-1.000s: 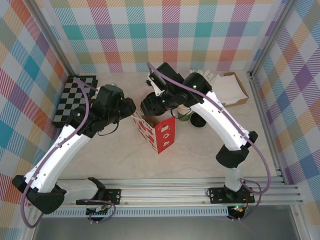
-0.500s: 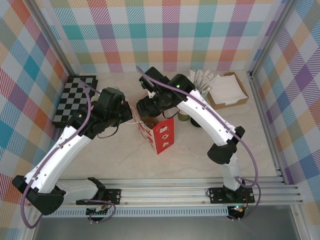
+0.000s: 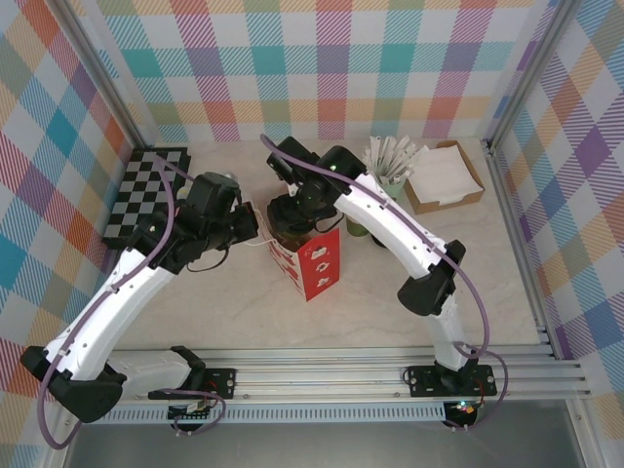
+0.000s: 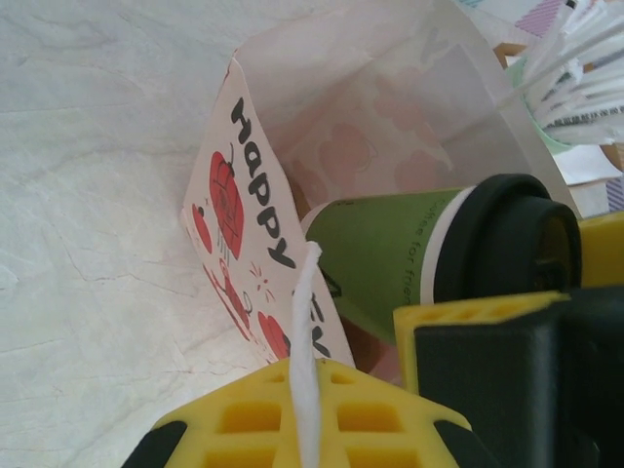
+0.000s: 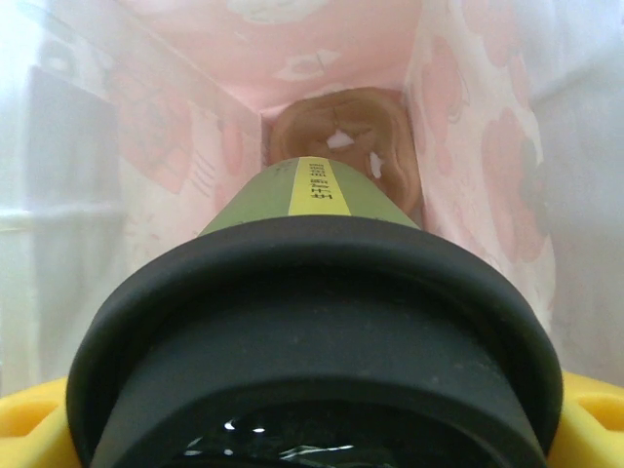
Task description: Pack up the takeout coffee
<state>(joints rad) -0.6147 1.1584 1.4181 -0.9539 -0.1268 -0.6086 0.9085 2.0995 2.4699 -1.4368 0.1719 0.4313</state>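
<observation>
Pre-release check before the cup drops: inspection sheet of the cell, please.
Surface: pale marbled tabletop, no spills seen.
Job's things: dark-green paper takeout coffee with black plastic lid, tilted, base inside the open red-and-white paper gift bag; brown item at the bag's bottom.
Clutter: black-and-white checkerboard; pale mint cup of white wrapped sticks; cardboard tray of white napkins.
Grippers: left gripper shut on the bag's white string handle; right gripper shut on the coffee near its lid.
Cables: purple cables along both arms, no snag seen.
Surroundings: plaid walls, aluminium frame rails.
</observation>
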